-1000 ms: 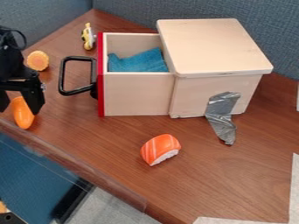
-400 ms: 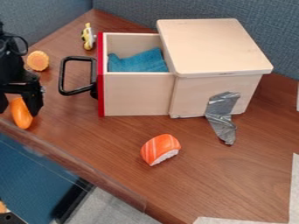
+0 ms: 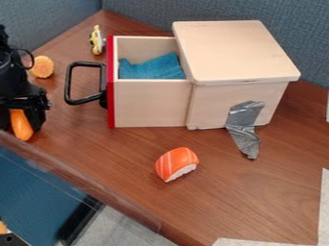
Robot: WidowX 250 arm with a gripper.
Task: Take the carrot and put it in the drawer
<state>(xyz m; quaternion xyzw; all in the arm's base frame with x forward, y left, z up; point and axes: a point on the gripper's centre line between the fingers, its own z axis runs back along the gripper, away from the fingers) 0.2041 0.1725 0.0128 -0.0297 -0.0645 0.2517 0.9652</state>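
Carrot [image 3: 22, 127], one, lies at my hand [image 3: 22, 120], whose opening and grip I cannot tell, near the wood-grain counter's [image 3: 116, 166] left edge; rightward, one orange round [image 3: 42, 67], one yellow toy [image 3: 97, 40], one pulled-out drawer [image 3: 151, 103] holding one blue cloth [image 3: 155, 68], one sushi piece [image 3: 177, 164], blue-gray partitions [image 3: 296, 29] behind.

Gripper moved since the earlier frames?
Yes: measured against the drawer handle, the gripper now sits somewhat lower in the view.
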